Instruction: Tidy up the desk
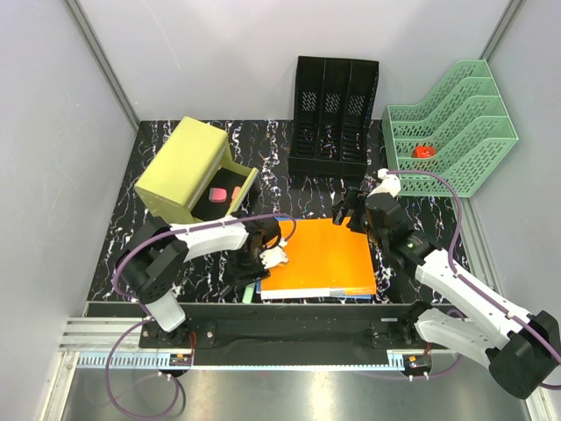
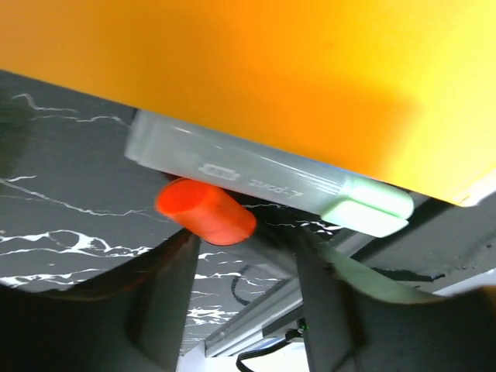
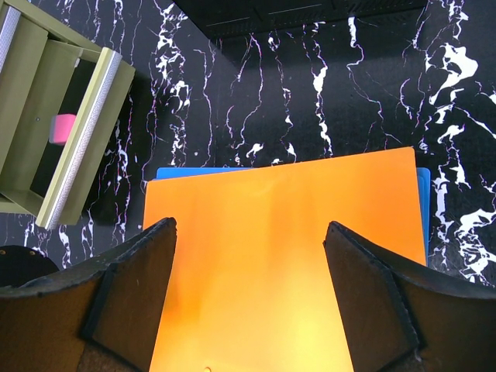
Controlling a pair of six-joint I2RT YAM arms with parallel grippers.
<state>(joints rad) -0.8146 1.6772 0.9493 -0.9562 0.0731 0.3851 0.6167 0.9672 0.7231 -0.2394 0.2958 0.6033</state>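
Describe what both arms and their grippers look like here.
Both arms have white shells on the links, left arm and right arm alike, with bulky black joints. A thin purple cable loops along each. The left gripper and right gripper have broad, dark fingers; no markings are readable.

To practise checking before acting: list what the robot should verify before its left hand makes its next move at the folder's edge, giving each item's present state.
1. left hand open: ok.
2. red cylinder ahead of its gap: ok.
3. pale green marker apart from the cylinder: not ok, they lie close together.
4. right hand open, over the orange folder: ok.
5. drawer open: ok.
6. cylinder free of the folder's edge: cannot tell.
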